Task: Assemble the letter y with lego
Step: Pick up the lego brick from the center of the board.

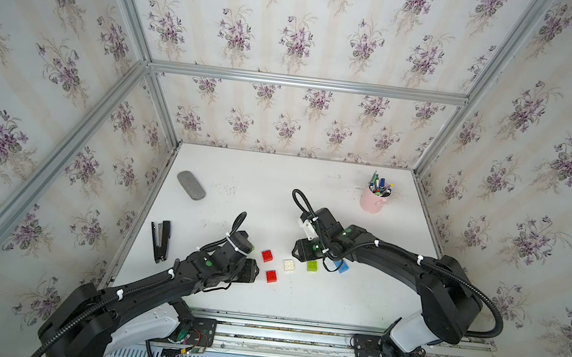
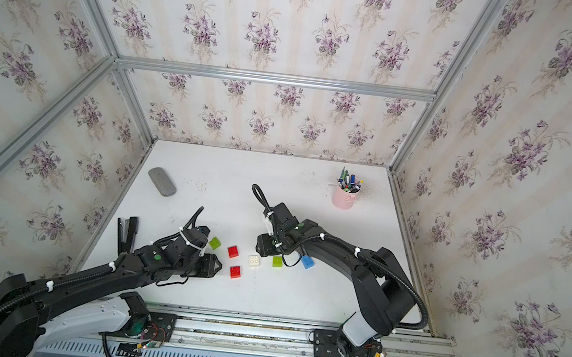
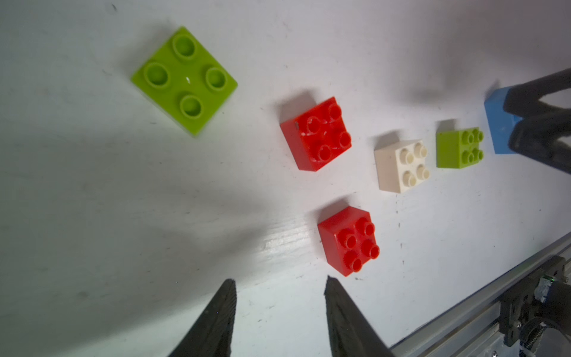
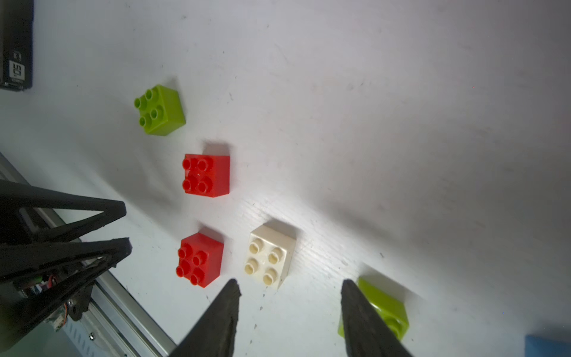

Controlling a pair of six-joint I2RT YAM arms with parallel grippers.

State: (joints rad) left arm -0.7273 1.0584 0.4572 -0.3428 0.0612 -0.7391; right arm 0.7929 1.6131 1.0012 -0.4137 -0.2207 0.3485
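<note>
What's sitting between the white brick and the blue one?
A green brick lies between the white brick and the blue brick; both top views and the left wrist view show it.

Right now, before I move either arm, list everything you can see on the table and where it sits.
red bricks: two, red, table centre, apart.
white brick: one, white, right of the reds.
green bricks: two, lime, one left of the reds, one right of the white.
blue brick: one, blue, rightmost of the bricks.
cup of pens: one, pink, far right.
stapler: one, black, left edge.
oblong case: one, grey, far left.
left end effector: one, black, open, empty.
right end effector: one, black, open, empty.
</note>
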